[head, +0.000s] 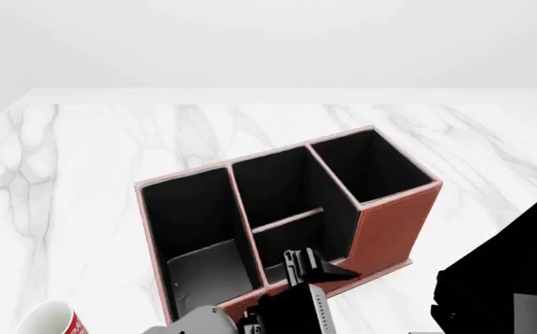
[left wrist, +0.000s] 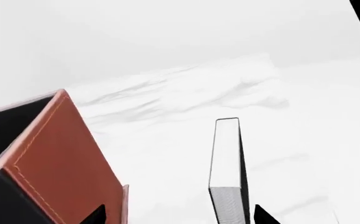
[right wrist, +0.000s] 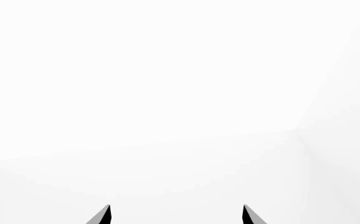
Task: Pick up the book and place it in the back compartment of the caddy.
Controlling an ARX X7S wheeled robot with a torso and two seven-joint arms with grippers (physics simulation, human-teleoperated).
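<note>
The reddish-brown caddy (head: 389, 229) with black lining stands mid-table, its tall end cell at the right. The back compartment (head: 278, 184) lies behind a low cross divider and holds nothing. The book (left wrist: 226, 163), black-covered with white page edges, stands on edge between my left gripper's (left wrist: 180, 215) wide-apart jaws, close to one fingertip (left wrist: 264, 215); no finger visibly presses it. In the head view the book (head: 293, 264) barely shows at the bottom edge, right of my left gripper (head: 307, 275) and clear of the caddy. My right gripper (right wrist: 176, 214) is open and empty, facing blank white.
A red-and-white mug (head: 55, 321) stands at the near left. My right arm (head: 510, 278) hangs at the near right. A grey floor (head: 208, 271) shows in the caddy's long left cell. The caddy's tall corner (left wrist: 49, 158) is beside the left gripper.
</note>
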